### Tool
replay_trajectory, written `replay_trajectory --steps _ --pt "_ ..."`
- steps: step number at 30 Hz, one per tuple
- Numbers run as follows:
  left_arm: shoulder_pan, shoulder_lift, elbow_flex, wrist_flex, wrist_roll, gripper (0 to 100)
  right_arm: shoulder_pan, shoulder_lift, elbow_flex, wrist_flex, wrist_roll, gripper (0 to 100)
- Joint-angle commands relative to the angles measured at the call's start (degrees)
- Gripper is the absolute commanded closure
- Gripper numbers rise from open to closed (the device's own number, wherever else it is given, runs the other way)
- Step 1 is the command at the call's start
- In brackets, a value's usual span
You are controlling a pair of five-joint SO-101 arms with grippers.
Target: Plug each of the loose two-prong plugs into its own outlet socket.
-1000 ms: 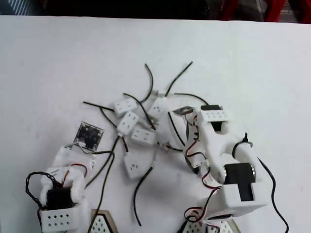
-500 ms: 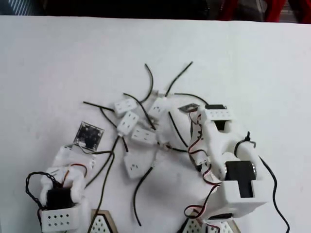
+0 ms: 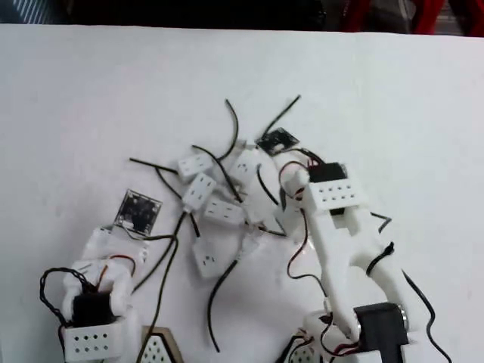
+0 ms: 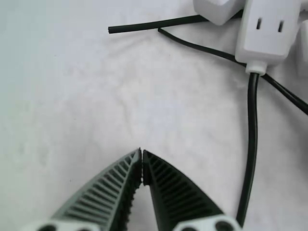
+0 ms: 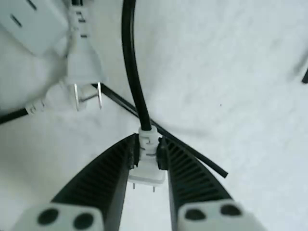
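High view: white table (image 3: 378, 91), with a tangle of white outlet sockets (image 3: 200, 189) and black cords (image 3: 231, 121) just off centre toward 9 o'clock. The right arm (image 3: 340, 219) comes in from 5 o'clock, its head at the tangle's 3 o'clock edge. The left arm (image 3: 94, 295) sits folded at 7 o'clock, apart from the tangle.

Right wrist view: the right gripper (image 5: 147, 144) is clamped tight on a white held plug (image 5: 147, 171), one finger on each side. Its two prongs point toward the camera and the plug cord (image 5: 132, 57) runs away over the table. A loose plug (image 5: 84, 67) lies nearby with bare prongs, just beside a near socket (image 5: 29, 19).

Left wrist view: the left gripper (image 4: 142, 156) is closed tip to tip with nothing in it, over bare table. A slotted socket (image 4: 269, 26) lies farther off, two slots facing up, with its cord passing beside the fingers.
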Motion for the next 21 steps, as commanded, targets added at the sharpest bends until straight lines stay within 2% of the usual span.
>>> replay_trajectory --steps 1,4,9,15,21 --pt "-0.6 -0.5 -0.4 -0.9 -0.3 97 -0.8 2.5 -0.6 -4.0 -3.0 98.1" --pt "-0.6 -0.5 -0.4 -0.9 -0.3 97 -1.6 6.8 -1.1 -3.8 -3.0 96.7" --pt "-0.6 -0.5 -0.4 -0.9 -0.3 97 -1.9 9.5 -5.5 6.2 -3.2 86.7" --pt "-0.6 -0.5 -0.4 -0.9 -0.3 97 -1.8 9.5 -11.3 15.4 -3.3 86.5" --pt "-0.6 -0.5 -0.4 -0.9 -0.3 97 -2.1 11.2 -9.5 14.2 -3.3 86.5"
